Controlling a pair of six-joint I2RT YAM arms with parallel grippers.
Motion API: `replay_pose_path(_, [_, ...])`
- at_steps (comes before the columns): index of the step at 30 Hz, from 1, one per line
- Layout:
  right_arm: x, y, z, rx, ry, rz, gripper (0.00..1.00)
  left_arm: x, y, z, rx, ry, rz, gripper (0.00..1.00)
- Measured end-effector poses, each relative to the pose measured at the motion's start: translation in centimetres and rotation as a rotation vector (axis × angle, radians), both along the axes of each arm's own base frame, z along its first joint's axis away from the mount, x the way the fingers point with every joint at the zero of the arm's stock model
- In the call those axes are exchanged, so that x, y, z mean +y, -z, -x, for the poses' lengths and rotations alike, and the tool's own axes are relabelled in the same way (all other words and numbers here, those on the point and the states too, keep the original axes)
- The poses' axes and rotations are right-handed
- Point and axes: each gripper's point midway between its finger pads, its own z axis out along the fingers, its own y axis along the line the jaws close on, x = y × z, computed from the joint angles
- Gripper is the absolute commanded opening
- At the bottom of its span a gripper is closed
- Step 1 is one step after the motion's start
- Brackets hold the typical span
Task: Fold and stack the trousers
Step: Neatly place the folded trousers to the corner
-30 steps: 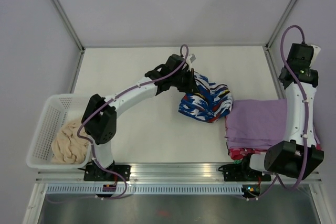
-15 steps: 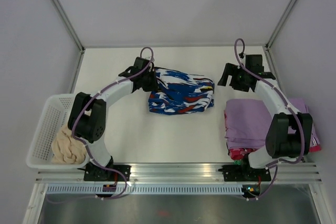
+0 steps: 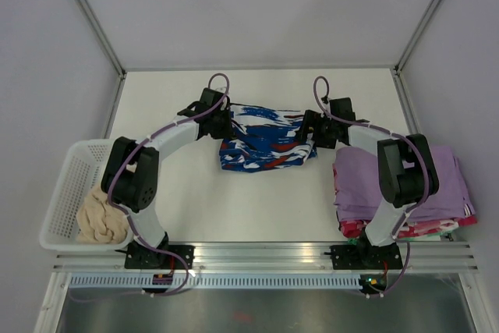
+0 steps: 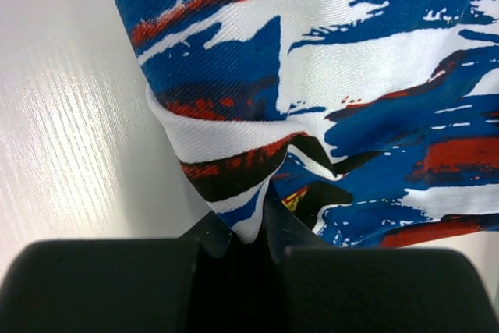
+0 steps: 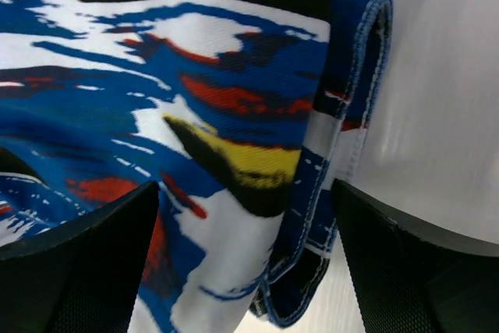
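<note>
Bare tabletop [image 3: 249, 200] is lying open nearside of the trousers [image 3: 265, 144], with a lilac garment stack [image 3: 362, 178] and white basket [image 3: 66, 186] hemming it right and left.

Bright, diffuse light, faint soft shadows, streaky glare on table [image 4: 54, 138], trousers [image 4: 351, 76] print crisp close-up

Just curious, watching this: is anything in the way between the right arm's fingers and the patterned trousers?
Nothing visible. The right arm's fingers stand open astride the trousers at their right edge, only cloth between them.
</note>
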Motion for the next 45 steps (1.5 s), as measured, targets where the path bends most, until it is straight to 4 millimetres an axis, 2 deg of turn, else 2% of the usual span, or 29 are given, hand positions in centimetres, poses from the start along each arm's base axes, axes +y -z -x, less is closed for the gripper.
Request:
replay_pose_path(4, [0.0, 0.7, -0.6, -0.005, 0.024, -0.009, 0.96, 0.0, 0.0, 0.1, 0.002, 0.0, -0.002, 0.02])
replay_pose_path(5, [0.1, 0.7, -0.8, -0.007, 0.028, -0.013, 0.84, 0.0, 0.1, 0.1, 0.003, 0.0, -0.002, 0.02])
replay_pose_path(7, [0.1, 1.0, -1.1, -0.011, 0.029, -0.009, 0.67, 0.1, 0.1, 0.2, 0.009, 0.0, -0.005, 0.02])
replay_pose_path(8, [0.1, 1.2, -1.2, -0.012, 0.032, -0.009, 0.54, 0.2, 0.1, 0.2, 0.011, 0.0, -0.006, 0.02])
replay_pose_path(9, [0.2, 1.4, -1.3, -0.01, 0.033, -0.006, 0.23, 0.2, 0.2, 0.3, 0.014, 0.001, -0.006, 0.02])
replay_pose_path(11, [0.6, 1.9, -1.4, 0.006, 0.032, -0.009, 0.0, -0.1, 0.1, 0.4, 0.017, 0.011, 0.004, 0.02])
replay_pose_path(16, [0.8, 1.4, -2.3, 0.048, 0.011, 0.042, 0.0, -0.2, 0.0, 0.6, 0.025, 0.026, 0.019, 0.02])
replay_pose_path(19, [0.6, -0.3, -3.3, 0.06, -0.006, 0.106, 0.0, -0.2, -0.4, 0.6, 0.027, 0.03, 0.03, 0.02])
replay_pose_path(21, [0.6, -3.3, -4.5, 0.037, -0.018, 0.151, 0.0, -0.6, -1.2, 0.8, 0.03, 0.039, 0.047, 0.02])
replay_pose_path(23, [0.5, -7.3, -6.3, -0.027, -0.02, 0.191, 0.0, -1.2, -3.0, 0.4, 0.009, 0.045, 0.078, 0.02])
replay_pose_path(26, [-0.7, -14.5, -8.2, -0.125, 0.02, 0.258, 0.0, -2.7, -8.0, -0.6, -0.079, 0.049, 0.154, 0.02])
replay_pose_path(27, [-1.2, -16.3, -8.4, -0.149, 0.037, 0.276, 0.0, -3.2, -9.6, -0.8, -0.109, 0.054, 0.177, 0.02])
replay_pose_path(29, [-3.1, -20.4, -8.0, -0.196, 0.096, 0.331, 0.0, -4.6, -13.6, -0.6, -0.182, 0.071, 0.233, 0.02])
replay_pose_path(30, [-4.7, -22.0, -7.0, -0.204, 0.144, 0.379, 0.0, -5.8, -15.5, -0.1, -0.213, 0.092, 0.261, 0.02])
replay_pose_path(32, [-8.5, -23.7, -4.6, -0.181, 0.244, 0.455, 0.0, -8.9, -18.6, 1.3, -0.271, 0.153, 0.315, 0.02])
replay_pose_path(33, [-11.3, -24.2, -2.9, -0.158, 0.317, 0.493, 0.0, -11.1, -20.0, 2.4, -0.293, 0.198, 0.35, 0.02])
replay_pose_path(35, [-16.2, -24.4, 0.5, -0.094, 0.443, 0.548, 0.0, -15.5, -21.6, 4.8, -0.314, 0.293, 0.421, 0.02])
replay_pose_path(37, [-20.9, -23.9, 4.4, -0.026, 0.565, 0.641, 0.0, -20.0, -21.7, 7.5, -0.295, 0.393, 0.481, 0.02])
replay_pose_path(38, [-22.5, -23.5, 6.1, -0.002, 0.6, 0.701, 0.0, -21.6, -21.0, 8.4, -0.275, 0.425, 0.494, 0.02])
replay_pose_path(40, [-24.7, -22.4, 8.7, 0.048, 0.624, 0.797, 0.0, -23.9, -18.8, 9.7, -0.22, 0.462, 0.5, 0.02])
replay_pose_path(42, [-26.4, -21.1, 9.8, 0.104, 0.624, 0.846, 0.0, -25.6, -17.1, 10.7, -0.183, 0.48, 0.503, 0.02])
replay_pose_path(45, [-29.2, -19.8, 10.2, 0.177, 0.639, 0.877, 0.0, -28.1, -16.6, 12.2, -0.185, 0.513, 0.526, 0.02])
